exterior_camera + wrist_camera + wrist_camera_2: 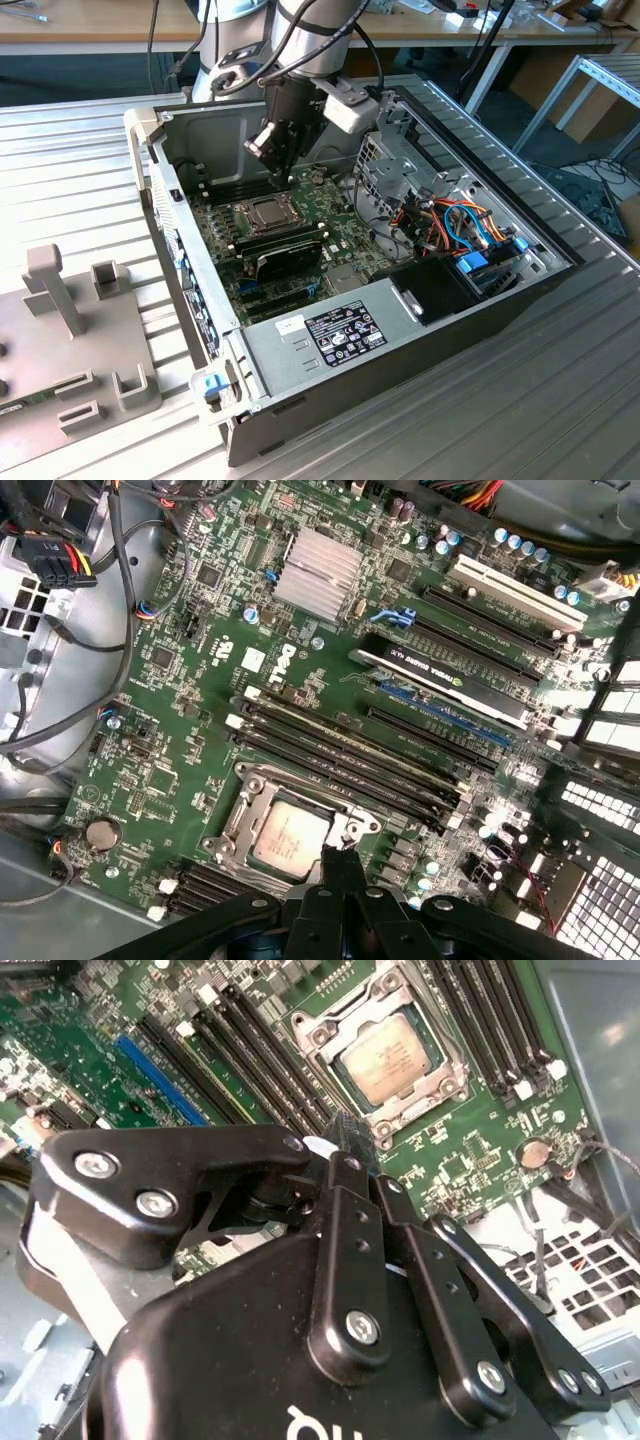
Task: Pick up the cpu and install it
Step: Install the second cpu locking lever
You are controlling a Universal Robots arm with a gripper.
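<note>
Evidently the cpu (388, 1055) already lies flat in its socket (290, 835) on the green motherboard (330, 235), its pale metal top facing up and framed by the hinged metal bracket, so that the seating step looks done from how the chip rests. The gripper (345, 1145) hangs above the board just beside the socket; in both wrist views its dark fingers (338, 865) meet at a narrow tip with no gap between them and nothing gripped, so the jaws read as clenched on air. In the exterior view the arm (300, 60) leans into the open computer case (450, 330) from its far side, a posture that keeps the wrist clear of the drive cage and cable bundle (450, 225) on the exterior view's right. Long black memory sticks (350, 760) run alongside the socket, near the chip but not touching it. A grey fixture (75, 330) stands outside the case, well apart, on the exterior view's left.
</note>
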